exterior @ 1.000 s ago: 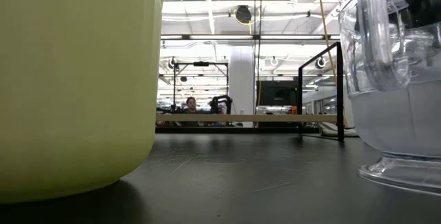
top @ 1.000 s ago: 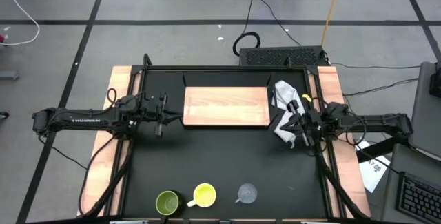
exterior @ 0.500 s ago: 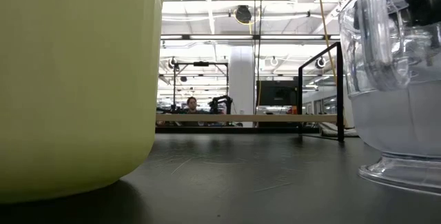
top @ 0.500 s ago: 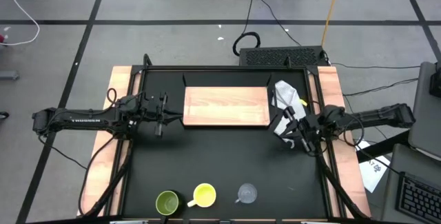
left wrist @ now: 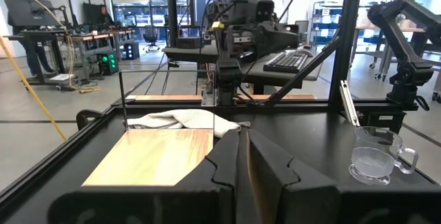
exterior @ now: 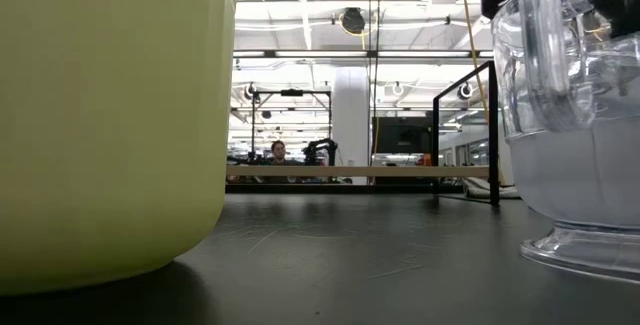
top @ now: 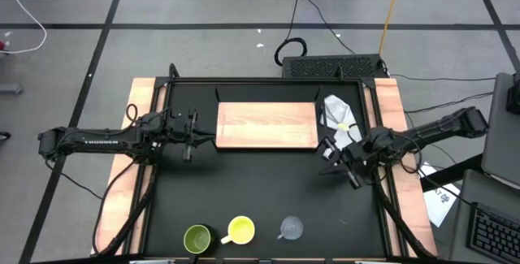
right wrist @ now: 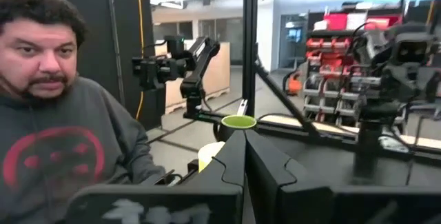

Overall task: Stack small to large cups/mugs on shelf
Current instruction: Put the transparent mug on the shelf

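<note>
Three vessels stand in a row at the table's near edge: the dark olive-green mug (top: 197, 238), the yellow mug (top: 240, 231) and the clear glass cup (top: 290, 229), each on its base. In the low view the yellow mug (exterior: 100, 115) and the glass cup (exterior: 570, 115) fill the sides. The wooden board (top: 266, 126) lies flat at the far middle. My left gripper (top: 195, 138) is shut, just left of the board. My right gripper (top: 341, 162) is shut, off the board's near right corner, and faces the mugs (right wrist: 238, 123).
A white cloth (top: 341, 118) lies crumpled beside the board's right end, close to my right arm. Pale wooden rails (top: 122, 191) run along both table sides. The dark table between the board and the cups is open. A person (right wrist: 55, 114) shows beyond the table in the right wrist view.
My right gripper has moved from over the white cloth toward the table's near edge and a little left, and has turned to face the near left. Its fingers stayed shut. The left arm, the cups and the board kept still.
</note>
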Motion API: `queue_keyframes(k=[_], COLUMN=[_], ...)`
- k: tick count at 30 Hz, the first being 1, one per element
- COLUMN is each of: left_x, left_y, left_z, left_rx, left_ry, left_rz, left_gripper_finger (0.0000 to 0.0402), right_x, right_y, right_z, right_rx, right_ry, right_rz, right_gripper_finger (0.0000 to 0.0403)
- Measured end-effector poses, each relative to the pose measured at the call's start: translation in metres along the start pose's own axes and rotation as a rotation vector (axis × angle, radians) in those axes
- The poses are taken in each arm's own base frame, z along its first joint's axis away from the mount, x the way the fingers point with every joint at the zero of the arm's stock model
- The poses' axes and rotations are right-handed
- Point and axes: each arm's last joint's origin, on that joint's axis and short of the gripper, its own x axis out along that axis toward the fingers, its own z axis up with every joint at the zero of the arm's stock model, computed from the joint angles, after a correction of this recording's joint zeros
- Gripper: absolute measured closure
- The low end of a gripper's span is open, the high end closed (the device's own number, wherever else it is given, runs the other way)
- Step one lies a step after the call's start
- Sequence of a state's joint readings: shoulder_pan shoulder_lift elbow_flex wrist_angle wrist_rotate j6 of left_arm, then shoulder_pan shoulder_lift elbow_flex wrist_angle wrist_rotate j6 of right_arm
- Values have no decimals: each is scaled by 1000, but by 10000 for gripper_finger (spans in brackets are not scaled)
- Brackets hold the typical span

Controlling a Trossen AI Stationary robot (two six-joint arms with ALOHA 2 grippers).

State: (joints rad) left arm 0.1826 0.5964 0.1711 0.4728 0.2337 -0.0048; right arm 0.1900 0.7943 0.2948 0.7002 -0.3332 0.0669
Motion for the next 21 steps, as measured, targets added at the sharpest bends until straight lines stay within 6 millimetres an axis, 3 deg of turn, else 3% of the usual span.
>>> queue_keyframes(k=[6,12,21], left_x=[0,0,0], left_y=[0,0,0], left_z=[0,0,0], left_rx=[0,0,0], left_ry=[0,0,0], left_rz=[0,0,0], left_gripper_finger=[369,369,369], right_x=[19,34,44], right_y=[1,4,9], right_z=[0,0,-10], right_rx=[15,9,30], right_ry=[42,-41,-36], right_rz=[24,4,14], right_gripper_finger=[403,403,403])
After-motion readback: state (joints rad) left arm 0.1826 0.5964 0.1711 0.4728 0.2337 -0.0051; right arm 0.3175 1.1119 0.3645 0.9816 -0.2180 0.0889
